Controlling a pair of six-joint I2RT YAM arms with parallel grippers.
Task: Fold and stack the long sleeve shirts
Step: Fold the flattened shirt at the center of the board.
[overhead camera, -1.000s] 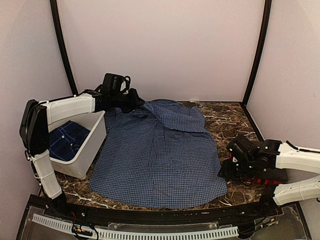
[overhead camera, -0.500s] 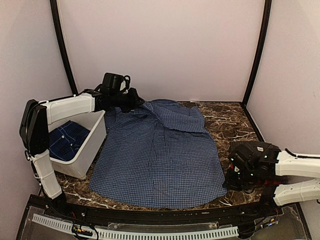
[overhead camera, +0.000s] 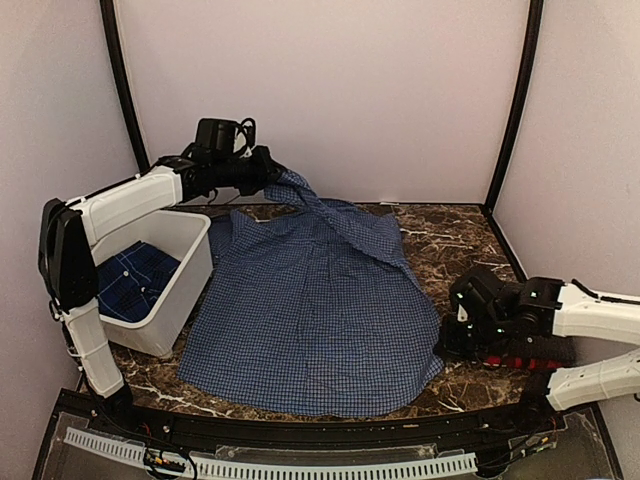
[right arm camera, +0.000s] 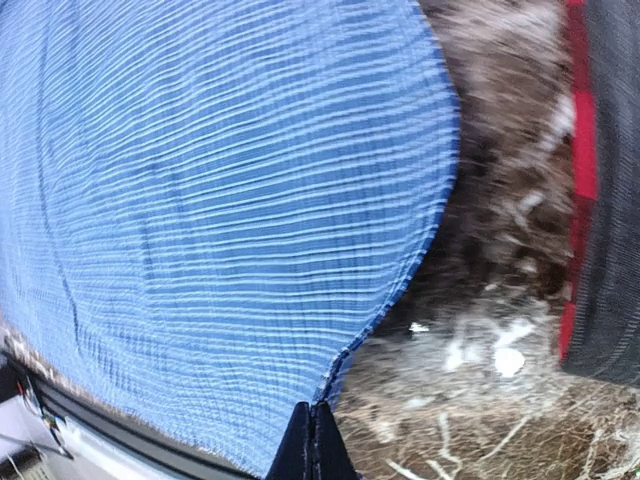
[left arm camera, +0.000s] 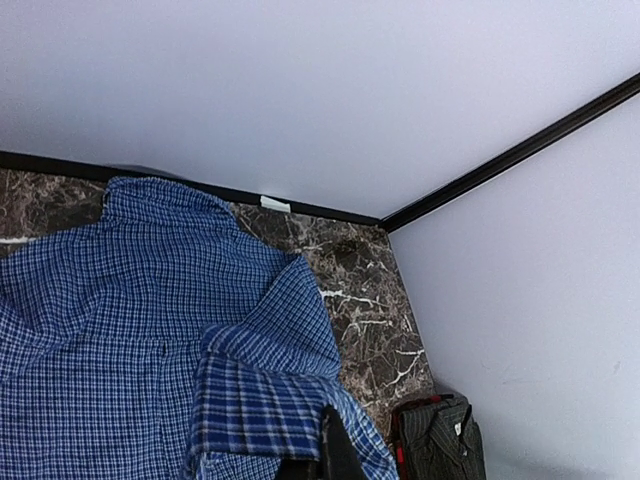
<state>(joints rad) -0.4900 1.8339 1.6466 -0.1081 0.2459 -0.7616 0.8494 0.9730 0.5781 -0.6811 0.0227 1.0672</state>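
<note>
A blue-and-white check long sleeve shirt [overhead camera: 320, 310] lies spread on the marble table. My left gripper [overhead camera: 272, 176] is raised at the back, shut on the shirt's upper edge, and a fold of cloth hangs from it. In the left wrist view that cloth [left arm camera: 260, 400] drapes over the left gripper [left arm camera: 325, 445]. My right gripper [overhead camera: 447, 338] sits low at the shirt's front right corner. In the right wrist view the right gripper [right arm camera: 313, 425] is shut on the hem [right arm camera: 380, 320]. A folded black pinstripe shirt [left arm camera: 440, 440] lies on a red one at the right.
A white plastic bin [overhead camera: 185, 290] stands at the left with a darker blue plaid shirt [overhead camera: 135, 280] inside. The folded stack [overhead camera: 520, 355] lies under my right arm, close to the right wall. Its red edge [right arm camera: 575, 150] shows beside the hem. Walls close the back and sides.
My left gripper has risen at the back, lifting the shirt's upper edge off the table. My right gripper has shut on the hem corner and shifted slightly left.
</note>
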